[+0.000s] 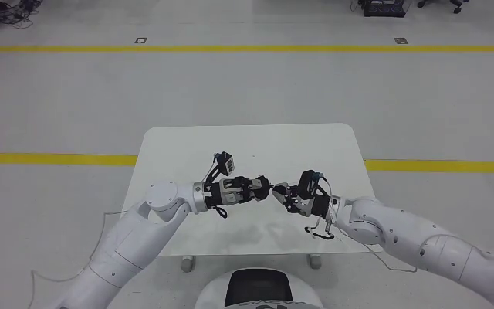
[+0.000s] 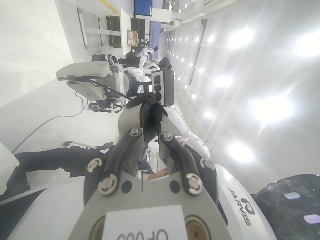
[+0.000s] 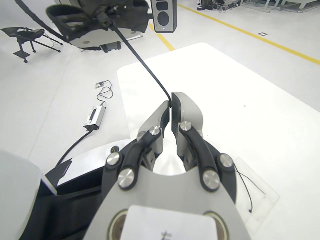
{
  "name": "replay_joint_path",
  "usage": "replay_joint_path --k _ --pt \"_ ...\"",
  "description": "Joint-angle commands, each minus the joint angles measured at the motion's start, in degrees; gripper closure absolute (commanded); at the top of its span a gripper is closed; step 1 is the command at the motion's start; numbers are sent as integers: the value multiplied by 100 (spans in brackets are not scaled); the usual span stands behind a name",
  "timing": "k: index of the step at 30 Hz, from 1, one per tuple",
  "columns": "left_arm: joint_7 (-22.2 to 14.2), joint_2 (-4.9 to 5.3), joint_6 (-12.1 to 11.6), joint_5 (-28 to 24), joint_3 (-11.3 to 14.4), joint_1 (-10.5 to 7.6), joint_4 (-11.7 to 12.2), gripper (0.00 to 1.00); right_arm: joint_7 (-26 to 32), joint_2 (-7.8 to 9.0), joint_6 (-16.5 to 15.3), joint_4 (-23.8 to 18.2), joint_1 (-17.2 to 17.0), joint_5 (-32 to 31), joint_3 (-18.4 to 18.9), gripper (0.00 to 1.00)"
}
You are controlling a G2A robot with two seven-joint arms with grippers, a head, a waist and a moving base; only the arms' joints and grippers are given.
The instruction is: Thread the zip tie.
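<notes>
Both arms meet above the middle of the white table (image 1: pixel 247 143). My right gripper (image 3: pixel 170 104) is shut on one end of a thin black zip tie (image 3: pixel 142 63), which runs taut and slightly curved across to my left gripper (image 3: pixel 106 18). The left gripper (image 2: pixel 150 99), with black padded fingers, is shut on the tie's other end. From that wrist the strap (image 2: pixel 112 90) shows as a thin line leading off to the right gripper's pale fingers (image 2: pixel 82 72). In the top view the left gripper (image 1: pixel 265 188) and right gripper (image 1: pixel 279 191) are a short gap apart.
A clear flat tray (image 3: pixel 265 196) lies on the table near its front edge, below the right wrist, with a spare thin black tie (image 3: pixel 246 188) on it. That spare tie (image 1: pixel 320 232) also shows from above. The far half of the table is bare.
</notes>
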Motion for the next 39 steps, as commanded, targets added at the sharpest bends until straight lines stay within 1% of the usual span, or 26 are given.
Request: replay_joint_path --k 1,16,26,32,34,39 --pt "0 1 -4 -1 0 2 -4 100 8 -5 0 11 -1 3 0 100" --pt "18 8 -36 -16 -9 29 -30 100 12 -41 0 64 -10 16 0 100" --pt "21 39 -85 -73 -147 85 -104 100 -54 -24 0 130 -11 67 0 100" --pt "22 57 -70 -152 -225 147 -145 100 -266 27 0 79 -16 120 0 100" --pt "104 60 -78 -164 -255 168 -163 100 -296 36 0 60 -18 127 0 0" --pt "104 60 -78 -164 -255 168 -163 100 -296 36 0 60 -18 127 0 0"
